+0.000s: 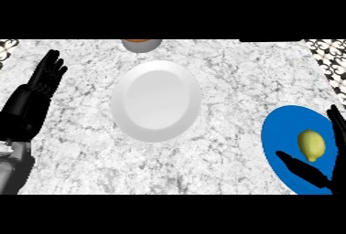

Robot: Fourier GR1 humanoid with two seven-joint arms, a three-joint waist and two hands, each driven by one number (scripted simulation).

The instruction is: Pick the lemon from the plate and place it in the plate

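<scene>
A: Where is the lemon (311, 145)?

B: It lies on the blue plate (283, 137) at the right side of the view, toward that plate's right half, long axis running roughly up and down the view, with a small nub at its lower end. Nothing is gripping it.

A: And the right hand (317, 176)?

B: It shows at the right edge, over the blue plate. One dark digit stretches across the plate's lower part, below and to the left of the lemon, and another rises along the right edge of the view, just beside the lemon's right side. The two stand wide apart with the lemon between them, and neither is curled round the fruit. I cannot tell whether either one touches it.

A: The left hand (45, 75)?

B: At the far left, fingers straight and pointing up the view, spread slightly, holding nothing. Its forearm runs down toward the lower left corner.

A: What else sits on the counter (229, 77)?

B: A white plate (156, 101) near the middle, with nothing on it, well apart from the blue one. At the top edge, just above the white plate, a grey bowl (142, 45) is partly cut off; something orange shows inside it, too little to name. The counter's top is grey-white speckled stone.
</scene>
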